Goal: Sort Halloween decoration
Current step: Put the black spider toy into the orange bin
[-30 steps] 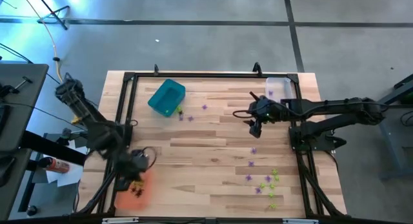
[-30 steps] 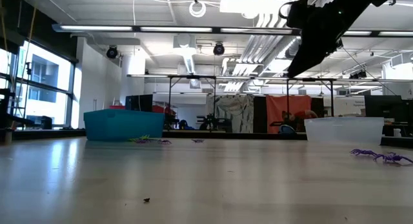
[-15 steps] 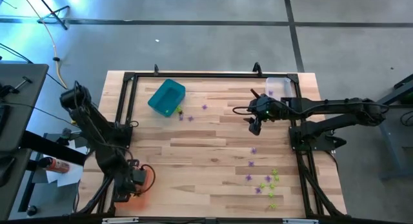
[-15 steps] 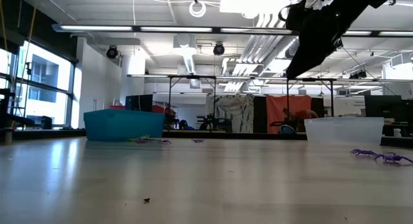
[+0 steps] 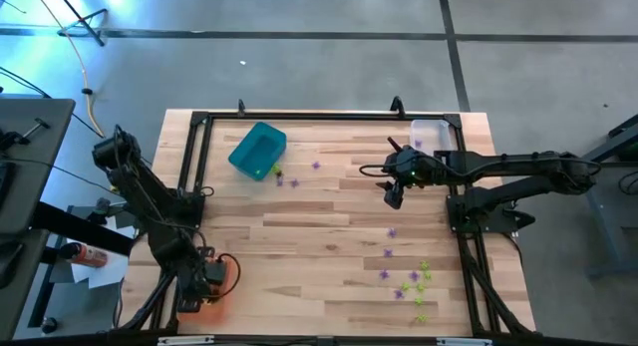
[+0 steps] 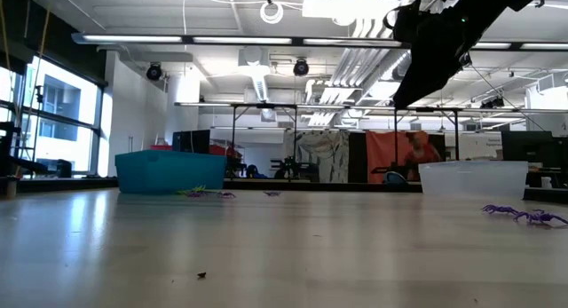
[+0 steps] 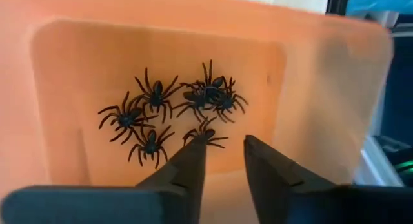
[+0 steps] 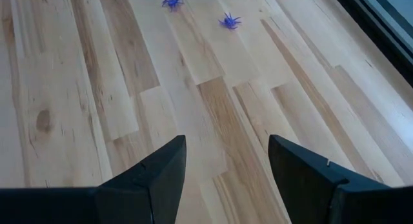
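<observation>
Surface: wooden bench point(image 5: 329, 226), framed | Change: left gripper point(image 7: 222, 143) moved over orange tray point(image 5: 223, 277) at near-left corner, fingers now parted, black spiders point(image 7: 171, 108) released inside | Right gripper point(image 5: 392, 197) held open, empty, near far-right | Remaining: purple spiders point(image 5: 388, 251) and green spiders point(image 5: 420, 278) scattered near right edge.

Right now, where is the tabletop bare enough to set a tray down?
The wide middle of the table, between the teal tray, the orange tray and the right gripper, is bare. Crowded: purple and green spiders near the right front corner.
</observation>
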Available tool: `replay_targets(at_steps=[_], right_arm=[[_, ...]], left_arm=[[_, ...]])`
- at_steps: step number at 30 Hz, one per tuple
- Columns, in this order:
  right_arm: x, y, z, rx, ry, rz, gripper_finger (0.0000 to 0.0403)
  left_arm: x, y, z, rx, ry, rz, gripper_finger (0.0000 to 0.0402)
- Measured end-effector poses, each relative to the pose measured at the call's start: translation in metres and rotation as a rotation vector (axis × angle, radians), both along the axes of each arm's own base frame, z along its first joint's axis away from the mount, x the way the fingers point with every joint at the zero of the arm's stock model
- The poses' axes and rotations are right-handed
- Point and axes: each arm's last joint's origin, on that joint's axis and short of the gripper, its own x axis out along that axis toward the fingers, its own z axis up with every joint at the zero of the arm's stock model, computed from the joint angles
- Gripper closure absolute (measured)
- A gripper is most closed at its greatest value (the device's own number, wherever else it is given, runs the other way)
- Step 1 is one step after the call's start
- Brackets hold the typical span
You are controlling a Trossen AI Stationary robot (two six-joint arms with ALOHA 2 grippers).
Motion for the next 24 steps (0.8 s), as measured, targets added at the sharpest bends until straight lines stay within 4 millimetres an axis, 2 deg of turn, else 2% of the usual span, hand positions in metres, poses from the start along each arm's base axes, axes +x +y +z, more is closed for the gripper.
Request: replay_targets(at_steps=[4,6,9,11,14,18,24], right_arm=[[0.001,0.000,0.001,0.002,-0.015,0.001,0.0187],[0.003,0.001,0.003,0.042,-0.054,0.014,0.0187],[0.009,0.002,0.008,0.082,-0.133,0.070,0.0187],[0.013,0.003,0.012,0.085,-0.190,0.123,0.0187],[0.018,0.004,0.020,0.069,-0.283,0.171,0.0187],[0.023,0.003,0.029,0.046,-0.383,0.175,0.0187],[0.024,0.003,0.031,0.040,-0.410,0.171,0.0187]], left_arm=[[0.004,0.009,0.013,-0.064,-0.004,0.053,0.0258],[0.009,0.015,0.030,-0.134,-0.037,0.079,0.0241],[0.015,0.032,0.065,-0.210,-0.176,0.099,0.0221],[0.017,0.049,0.086,-0.176,-0.305,0.142,0.0213],[0.024,0.081,0.110,-0.030,-0.473,0.264,0.0207],[0.044,0.123,0.122,0.185,-0.637,0.393,0.0204],[0.079,0.174,0.114,0.438,-0.781,0.420,0.0204]])
